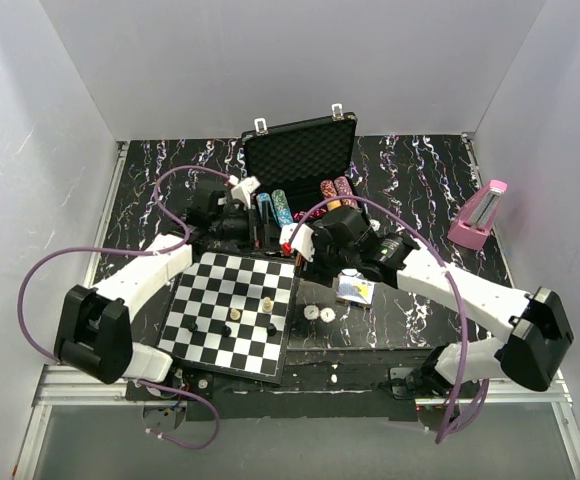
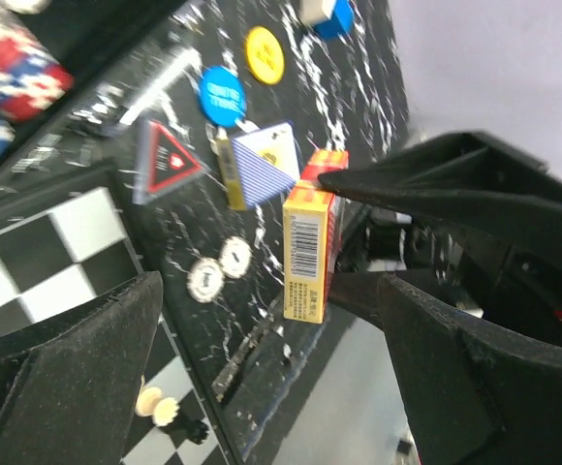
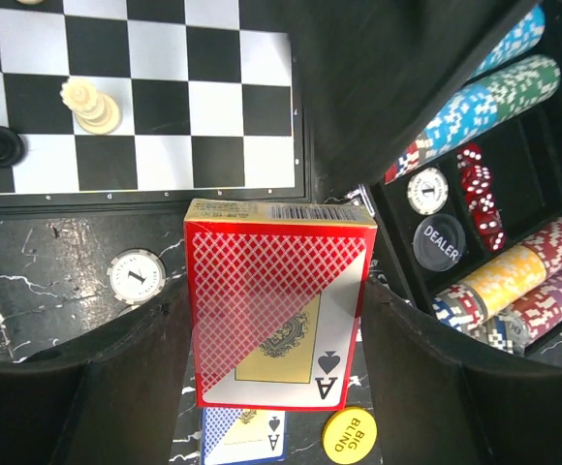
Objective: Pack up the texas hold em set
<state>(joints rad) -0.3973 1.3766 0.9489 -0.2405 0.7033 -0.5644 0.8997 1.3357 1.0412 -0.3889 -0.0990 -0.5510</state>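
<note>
The right gripper (image 3: 279,329) is clamped on the red card deck (image 3: 262,271) and holds it upright above the worktop (image 3: 39,281). The chessboard (image 3: 213,97) is at its 8 o'clock. At its 12 o'clock is the open briefcase (image 1: 300,150), with chip rows (image 3: 499,92), red dice (image 3: 477,184) and a DEALER button (image 3: 441,242) in its slots. The left gripper (image 2: 269,320) stands wide and empty, facing that deck, while a blue deck (image 3: 242,441) and a yellow BIG BLIND button (image 3: 351,436) lie on the worktop at the held deck's 4 o'clock.
</note>
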